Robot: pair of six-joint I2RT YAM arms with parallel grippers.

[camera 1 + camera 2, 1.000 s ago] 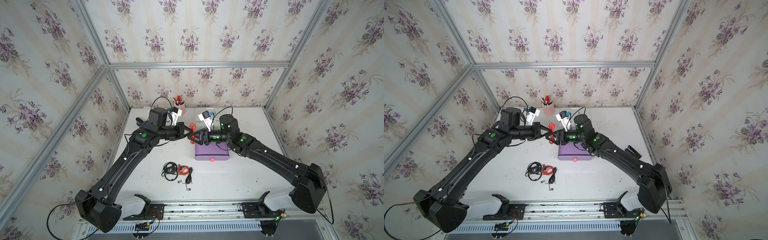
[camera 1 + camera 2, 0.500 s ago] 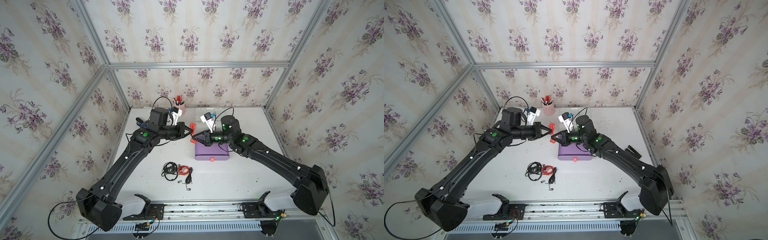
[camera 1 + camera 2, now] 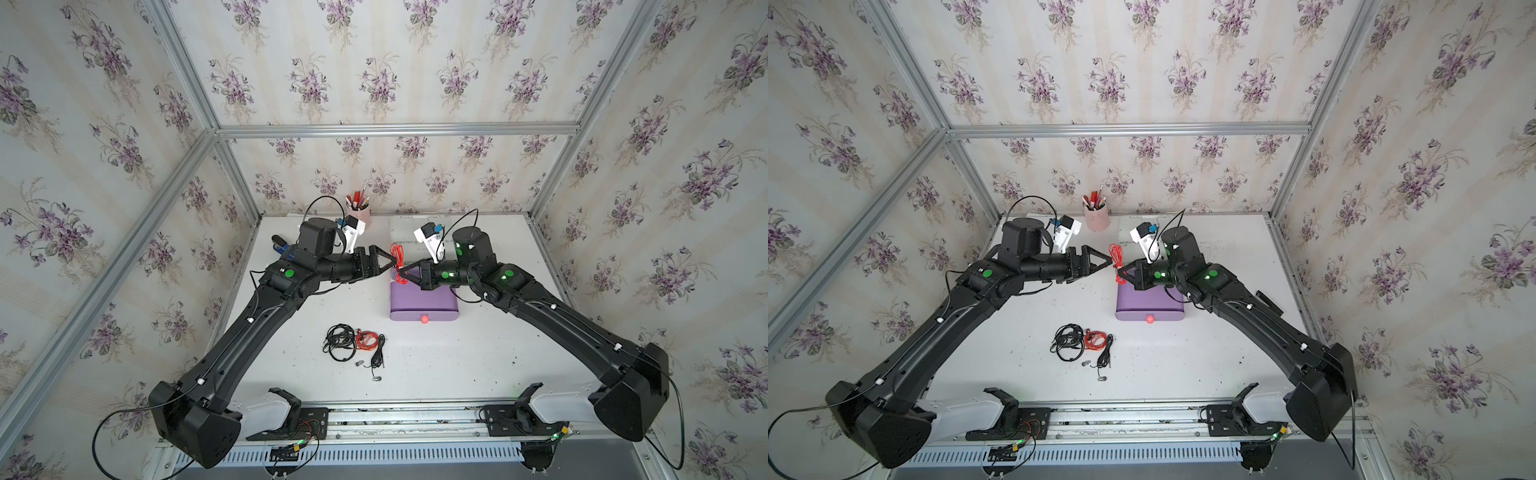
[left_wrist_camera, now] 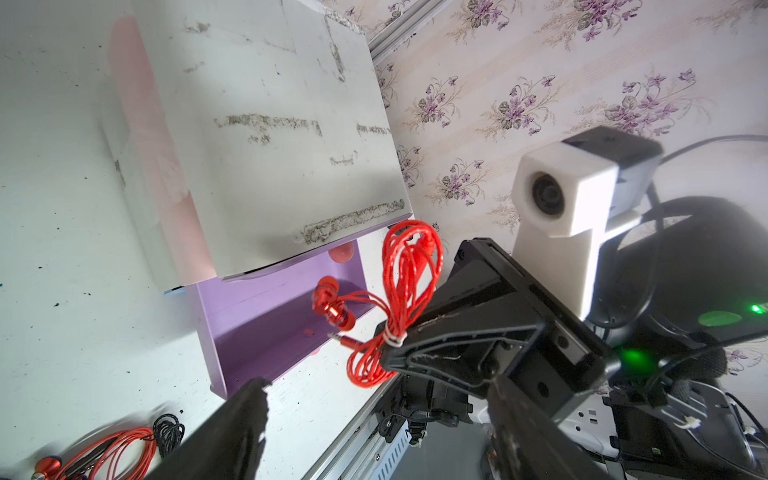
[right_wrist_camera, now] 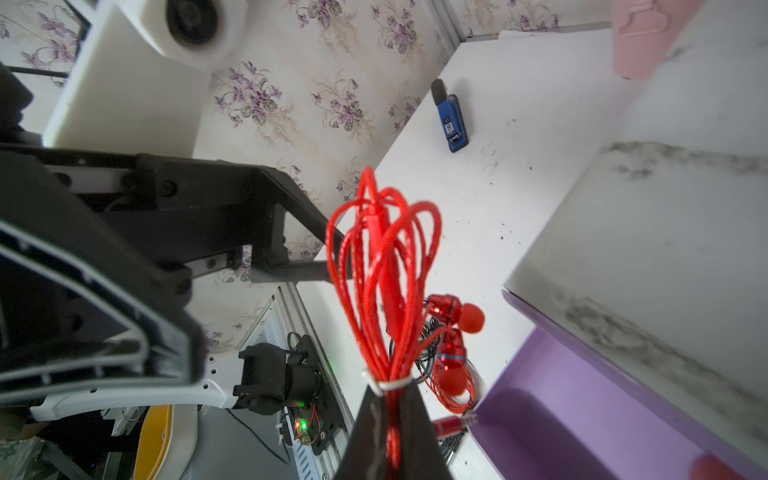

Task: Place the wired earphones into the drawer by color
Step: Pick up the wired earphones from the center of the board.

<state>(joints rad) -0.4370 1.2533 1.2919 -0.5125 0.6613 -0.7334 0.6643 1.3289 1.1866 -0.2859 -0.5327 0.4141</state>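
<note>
A red bundle of the wired earphones [image 3: 397, 257] [image 3: 1116, 254] [image 4: 409, 270] [image 5: 384, 266], bound with a white tie, hangs in the air over the left rear corner of the open purple drawer [image 3: 424, 302] [image 3: 1150, 305] [image 4: 266, 320] [image 5: 582, 419]. My right gripper [image 3: 402, 271] [image 3: 1120, 272] [image 5: 390, 395] is shut on the bundle at the tie. My left gripper [image 3: 390, 264] [image 3: 1109, 262] [image 4: 376, 392] is open just left of the bundle, with nothing between its fingers. On the table in front lie black earphones [image 3: 340, 341] [image 3: 1067, 340] and a second red set [image 3: 368, 338] [image 3: 1096, 338].
The drawer unit's white body [image 4: 270, 124] [image 5: 673, 249] stands behind the open drawer. At the back wall stands a pink pen cup [image 3: 359, 214] [image 3: 1096, 218]. A blue stapler-like object [image 5: 451, 120] lies at the back left, and a black bar [image 3: 1268, 301] lies right of the drawer.
My right gripper closed on the red bundle while the left still held it. The left gripper has now opened and let the bundle go.
</note>
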